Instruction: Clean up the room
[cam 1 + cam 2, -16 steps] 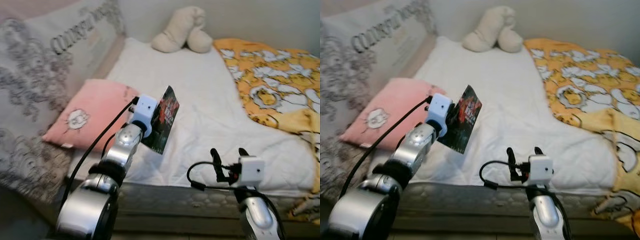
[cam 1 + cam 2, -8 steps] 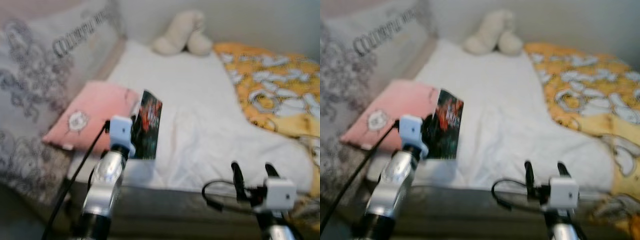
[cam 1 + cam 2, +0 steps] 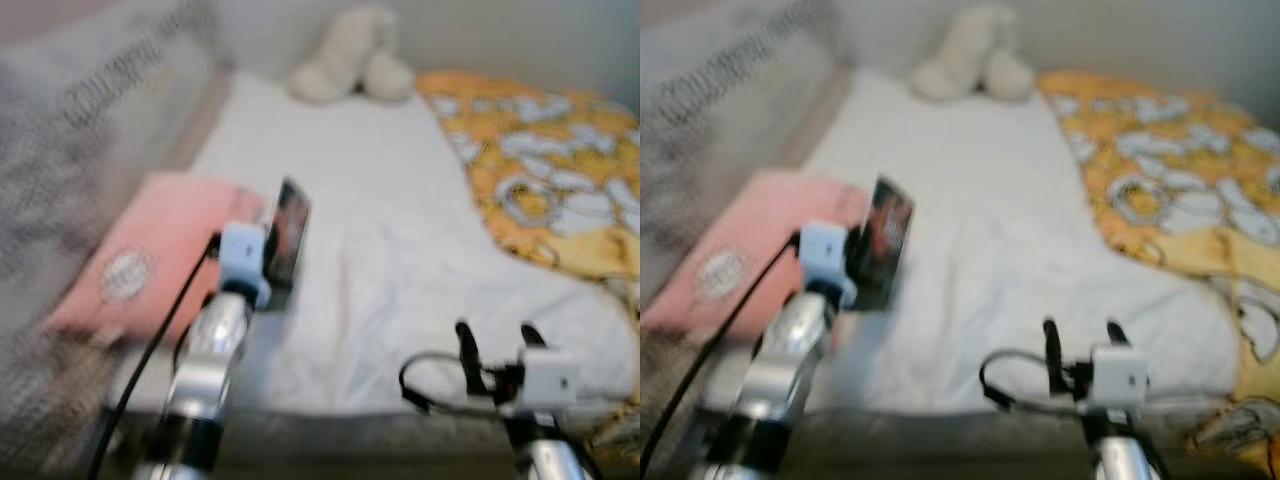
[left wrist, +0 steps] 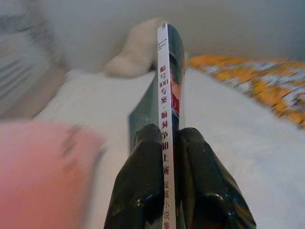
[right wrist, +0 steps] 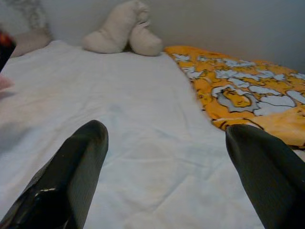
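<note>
A thin dark book with a red and green cover is held upright in the air above the near left part of the bed. My left gripper is shut on the book, its two black fingers pressed on either side of the white spine. My right gripper hovers over the bed's near edge with its fingers spread wide and nothing between them.
The bed has a white sheet. A pink cushion lies at the left beside large grey patterned pillows. A cream plush toy sits at the far end, and an orange patterned blanket covers the right side.
The camera has shifted and the picture is blurred. My left gripper has turned the book from showing its cover to nearly edge-on. The right gripper stays open.
</note>
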`<state>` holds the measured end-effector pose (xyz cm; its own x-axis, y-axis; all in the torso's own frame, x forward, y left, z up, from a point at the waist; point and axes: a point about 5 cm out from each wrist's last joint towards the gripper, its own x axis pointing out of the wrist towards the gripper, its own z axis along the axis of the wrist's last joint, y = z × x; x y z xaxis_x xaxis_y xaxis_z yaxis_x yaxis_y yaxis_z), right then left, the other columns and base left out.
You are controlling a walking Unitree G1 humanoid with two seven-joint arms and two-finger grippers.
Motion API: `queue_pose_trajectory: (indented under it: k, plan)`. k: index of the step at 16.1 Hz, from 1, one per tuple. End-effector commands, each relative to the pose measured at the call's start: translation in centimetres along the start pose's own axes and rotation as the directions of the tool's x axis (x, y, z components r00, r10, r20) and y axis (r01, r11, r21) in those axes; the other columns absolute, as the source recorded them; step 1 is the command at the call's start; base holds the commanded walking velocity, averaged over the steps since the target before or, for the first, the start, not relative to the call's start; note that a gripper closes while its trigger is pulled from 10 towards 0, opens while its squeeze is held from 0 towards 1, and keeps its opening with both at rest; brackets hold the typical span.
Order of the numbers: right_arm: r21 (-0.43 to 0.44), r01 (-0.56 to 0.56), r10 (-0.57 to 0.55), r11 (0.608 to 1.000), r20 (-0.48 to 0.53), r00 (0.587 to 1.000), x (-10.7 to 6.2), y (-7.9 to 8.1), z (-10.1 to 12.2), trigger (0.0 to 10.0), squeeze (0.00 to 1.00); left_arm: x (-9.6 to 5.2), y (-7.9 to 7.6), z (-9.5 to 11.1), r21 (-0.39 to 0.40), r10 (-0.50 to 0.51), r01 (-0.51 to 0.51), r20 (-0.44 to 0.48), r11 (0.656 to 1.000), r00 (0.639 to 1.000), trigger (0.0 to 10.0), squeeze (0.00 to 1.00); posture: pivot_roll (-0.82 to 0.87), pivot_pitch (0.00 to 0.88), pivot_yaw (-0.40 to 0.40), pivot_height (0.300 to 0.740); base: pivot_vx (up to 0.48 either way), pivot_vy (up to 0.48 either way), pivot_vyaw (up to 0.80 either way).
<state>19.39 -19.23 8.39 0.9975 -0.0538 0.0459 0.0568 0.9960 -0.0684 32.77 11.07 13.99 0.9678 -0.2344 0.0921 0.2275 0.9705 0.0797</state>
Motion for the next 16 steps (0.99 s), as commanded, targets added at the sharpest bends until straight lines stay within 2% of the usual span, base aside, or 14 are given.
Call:
queue_pose_trajectory:
  k: [1, 4, 5, 6, 7, 16]
  plan:
    - [0.005, 0.006, -0.006, 1.0, -0.009, 1.0, 0.2, -0.3, 0.0, 10.0, 0.0, 0.4, -0.8, 0.5, -0.003, -0.029, 0.029, 0.016, 1.0, 0.999, 10.0, 0.0, 0.03, 0.0, -0.018, 0.74, 0.48, 0.0, 0.0]
    - [0.015, -0.033, 0.033, 0.999, -0.006, 0.999, 0.5, 0.0, 0.3, 10.0, 0.0, 2.1, -2.6, 0.8, -0.057, -0.115, 0.114, -0.003, 0.992, 0.993, 10.0, 0.0, 0.01, 0.006, -0.03, 0.74, 0.175, 0.0, 0.0]
    - [0.029, -0.056, 0.056, 0.998, -0.019, 0.998, 0.7, 0.4, 0.1, 10.0, 0.0, 3.2, -3.8, 0.9, -0.139, -0.158, 0.152, -0.028, 0.979, 0.987, 10.0, 0.0, 0.01, 0.02, -0.036, 0.74, 0.0, 0.0, 0.0]
    - [0.043, -0.084, 0.085, 0.996, -0.029, 0.996, 0.9, 1.0, -0.1, 10.0, 0.0, 4.8, -6.2, 1.1, -0.267, -0.247, 0.221, -0.068, 0.938, 0.967, 10.0, 0.0, 0.0, 0.033, -0.033, 0.74, 0.0, 0.0, 0.0]
    - [0.051, -0.096, 0.098, 0.994, -0.036, 0.995, 1.0, 1.3, -0.2, 10.0, 0.0, 5.4, -7.2, 1.0, -0.34, -0.282, 0.236, -0.094, 0.91, 0.955, 10.0, 0.0, -0.01, 0.048, -0.027, 0.74, 0.0, 0.0, 0.0]
    - [0.051, -0.096, 0.098, 0.994, -0.036, 0.995, 1.0, 1.3, -0.2, 10.0, 0.0, 5.4, -7.2, 1.0, -0.34, -0.282, 0.236, -0.094, 0.91, 0.955, 10.0, 0.0, -0.01, 0.048, -0.027, 0.74, 0.0, 0.0, 0.0]
